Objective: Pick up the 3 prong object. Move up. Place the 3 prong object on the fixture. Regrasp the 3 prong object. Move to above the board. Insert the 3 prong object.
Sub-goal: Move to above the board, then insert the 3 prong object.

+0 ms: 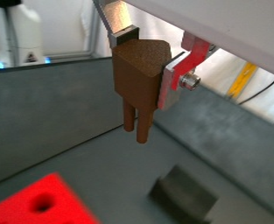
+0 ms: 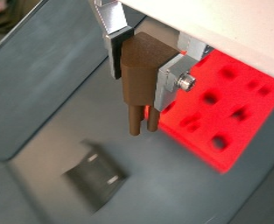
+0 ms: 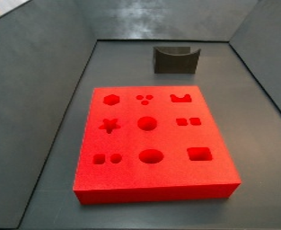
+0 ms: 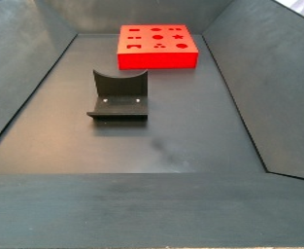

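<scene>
Clamped between the flat silver fingers [image 1: 174,77] [image 2: 171,80], the 3 prong object [image 1: 139,74] [image 2: 139,74] is hanging with its short prongs pointing down toward the floor, and this shows in both wrist views. The jaws are standing closed on the brown block from two opposite sides, with a dark pad pressing its far face and a silver plate with a screw pressing its near face. The gripper [image 1: 149,66] [image 2: 142,70] is holding the piece in the air, well clear of the dark grey floor [image 1: 92,114] [image 2: 45,96]. Below it, the fixture [image 1: 184,194] [image 2: 98,175] is sitting on the floor, apart from the prongs, and the board [image 1: 39,203] [image 2: 227,101] is lying off to one side. Neither side view is showing the gripper or the piece. Both side views are showing the fixture [image 3: 175,57] [image 4: 118,95] standing alone and the red board [image 3: 149,135] [image 4: 158,46] lying flat, well apart from it, with its cutouts unfilled.
</scene>
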